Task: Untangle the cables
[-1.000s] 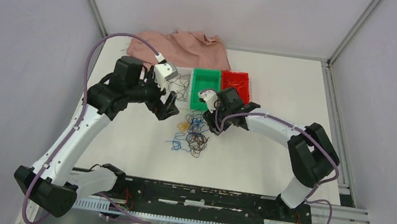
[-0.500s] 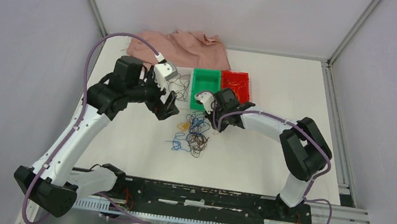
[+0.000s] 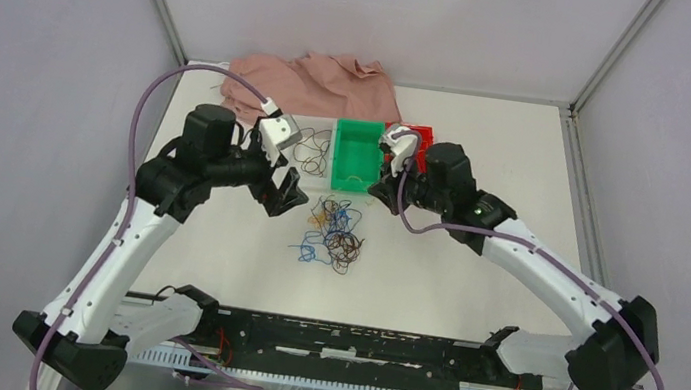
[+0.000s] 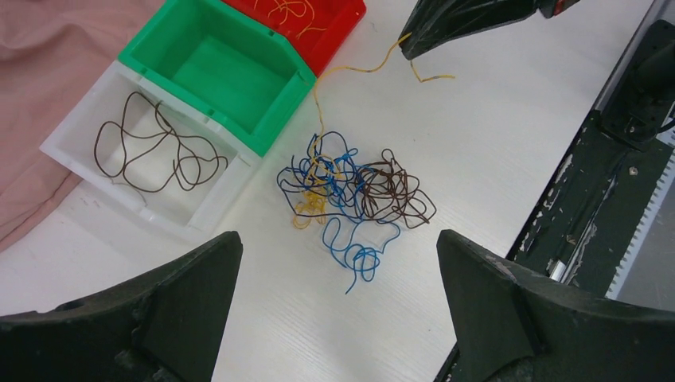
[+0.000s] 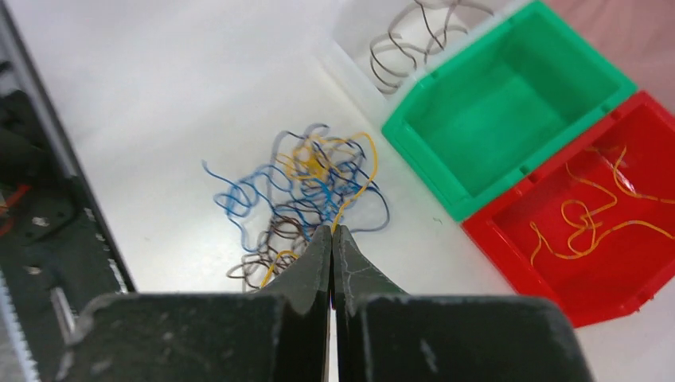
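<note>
Swung the right gripper [image 5: 332, 231] off the tangle of cables [image 3: 336, 234] since a second ago, up beside the green bin [image 3: 338, 154]. Closed its jaws in that time too: pinched tight on one yellow-orange strand [image 5: 360, 189], tips meeting with no gap in the wrist view. Left that strand drawn up in a loose curve from the tangle, lower end caught among blue and dark brown loops. Held the left gripper [image 4: 336, 239] spread wide, gripping nothing, above the far-left side of the tangle, fingers [image 4: 191, 294] framing it. Kept the tangle on the white table [image 3: 474, 262], just near of the bins, touching none of them. Counted three bins in a row along the far side: white bin [image 4: 79, 155] at left with a brown strand [image 4: 155, 151] inside, green in the middle, red bin [image 5: 517, 227] at right with yellow-orange pieces [image 5: 589, 215]. Found the pink cloth [image 3: 317, 75] bunched beyond the bins, beside the white one's far-left edge. Noted the green bin's near-right corner just beside the lifted strand, between tangle and red bin.
</note>
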Motion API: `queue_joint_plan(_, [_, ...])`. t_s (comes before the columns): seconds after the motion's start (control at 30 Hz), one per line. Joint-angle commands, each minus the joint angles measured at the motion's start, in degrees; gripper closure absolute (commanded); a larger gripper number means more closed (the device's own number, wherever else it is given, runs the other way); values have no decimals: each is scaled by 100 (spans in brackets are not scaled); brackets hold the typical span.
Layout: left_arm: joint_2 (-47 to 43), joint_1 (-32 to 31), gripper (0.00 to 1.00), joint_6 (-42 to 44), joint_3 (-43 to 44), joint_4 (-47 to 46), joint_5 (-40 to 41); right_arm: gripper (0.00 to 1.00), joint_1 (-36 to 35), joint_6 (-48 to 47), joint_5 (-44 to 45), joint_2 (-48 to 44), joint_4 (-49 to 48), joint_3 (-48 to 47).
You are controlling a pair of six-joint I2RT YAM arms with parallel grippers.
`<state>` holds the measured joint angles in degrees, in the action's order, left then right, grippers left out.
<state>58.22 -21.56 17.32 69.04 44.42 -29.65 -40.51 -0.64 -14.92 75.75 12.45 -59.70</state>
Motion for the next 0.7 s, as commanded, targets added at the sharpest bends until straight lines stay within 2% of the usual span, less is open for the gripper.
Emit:
queue_joint_plan(0.0, [-360,23,1,292,-268,-423,-365,99,-48,810,-747,-636,-686,102])
queue_joint_plan(0.13, [-589,21,1,321,-707,-683,-668,99,-107,1571,-1248,-865,-1203,-42])
queue_joint_plan(0.3, [-1040,22,1,334,-1613,-1447,-944,99,-309,2297,-1625,-955,-1862,-302])
queue_joint_plan(0.4, [-1256,21,1,383,-2058,-2018,-1063,99,-458,2517,-1724,-925,-2015,-538])
queue_joint_plan(0.53, [-1415,13,0,5,-2477,-3040,-1242,99,-638,2814,-1806,-839,-2230,-805])
queue_joint_plan(0.67, [-1538,-70,12,-396,-2865,-4040,-1345,99,-758,3314,-1821,-713,-2647,-880])
